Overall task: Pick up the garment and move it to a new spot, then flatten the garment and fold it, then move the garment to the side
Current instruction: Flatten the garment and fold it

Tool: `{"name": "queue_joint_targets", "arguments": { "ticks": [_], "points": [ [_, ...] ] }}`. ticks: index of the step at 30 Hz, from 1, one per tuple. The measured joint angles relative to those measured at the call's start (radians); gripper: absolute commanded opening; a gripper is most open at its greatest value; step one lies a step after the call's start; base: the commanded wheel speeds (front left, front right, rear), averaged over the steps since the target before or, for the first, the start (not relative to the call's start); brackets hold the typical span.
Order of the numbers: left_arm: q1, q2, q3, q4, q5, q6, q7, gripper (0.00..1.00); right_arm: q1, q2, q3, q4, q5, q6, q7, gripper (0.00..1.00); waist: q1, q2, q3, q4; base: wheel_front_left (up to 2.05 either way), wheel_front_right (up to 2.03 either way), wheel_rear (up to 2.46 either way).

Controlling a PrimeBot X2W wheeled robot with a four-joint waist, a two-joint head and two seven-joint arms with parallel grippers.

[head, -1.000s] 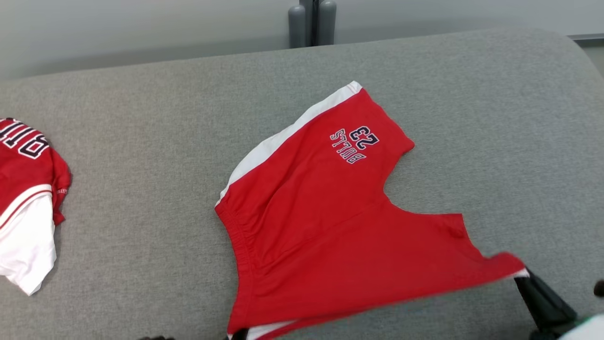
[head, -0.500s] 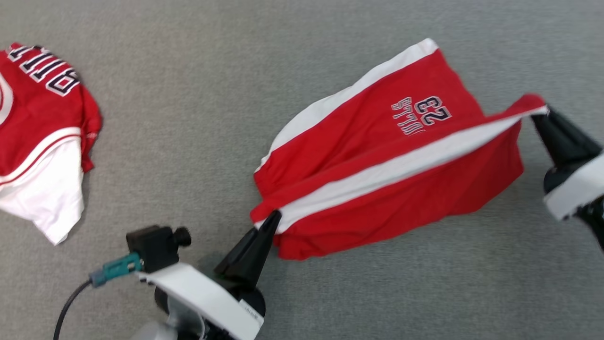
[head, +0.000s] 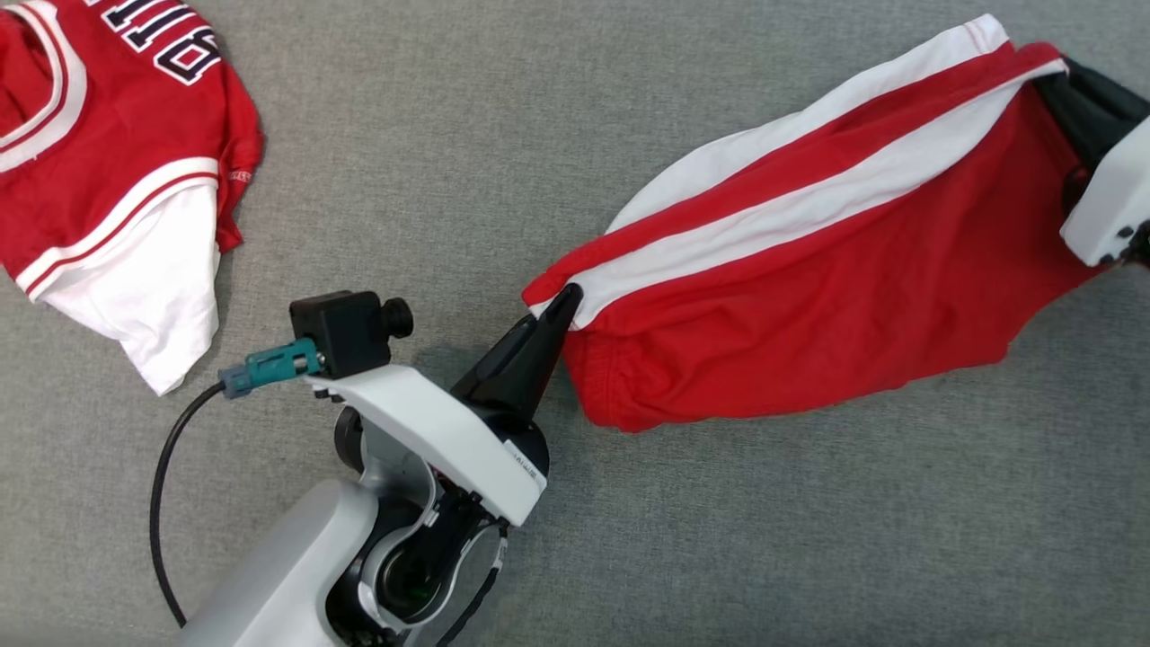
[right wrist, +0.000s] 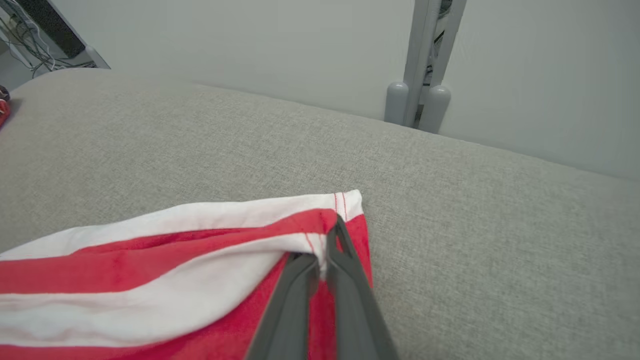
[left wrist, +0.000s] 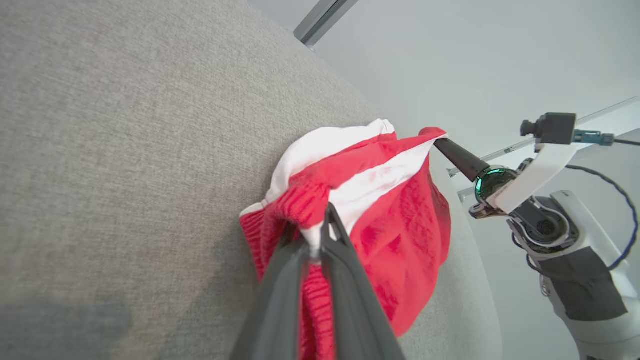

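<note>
Shorts lie on the cushion between left hand and right hand, jersey leftward.

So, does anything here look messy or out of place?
Nothing looks damaged or spilled. The red shorts are stretched between the left end effector and the right end effector, pinched at each end. The one untidy thing is the red-and-white jersey, lying crumpled at the left of the grey surface.

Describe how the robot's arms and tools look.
The left tool has two long dark tapering fingers and a white bracket with a small black camera, a teal plug and a black cable. Its forearm is pale grey. The right tool looks the same.
</note>
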Motion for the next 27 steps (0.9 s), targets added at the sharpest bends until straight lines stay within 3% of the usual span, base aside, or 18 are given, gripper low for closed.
{"name": "queue_joint_targets", "arguments": {
  "ticks": [10,26,27],
  "points": [
    [-0.050,-0.043,-0.001,0.075,0.001,-0.019,-0.010,0.00,-0.123,-0.034,0.103,0.099,0.003,0.000,0.012,0.00,0.0000,0.0000,0.014,0.026,0.00,0.00,0.00],
    [-0.103,-0.059,-0.003,0.142,0.025,-0.030,-0.022,0.00,-0.220,-0.035,0.201,0.255,0.021,0.000,-0.045,0.00,0.0000,0.0000,0.014,0.032,0.00,0.00,0.00],
    [-0.103,-0.060,-0.007,0.151,0.025,-0.030,-0.022,0.00,-0.222,-0.030,0.206,0.263,0.020,0.000,-0.047,0.13,0.0000,0.0000,0.015,0.031,0.00,0.00,0.00]
  ]
}}
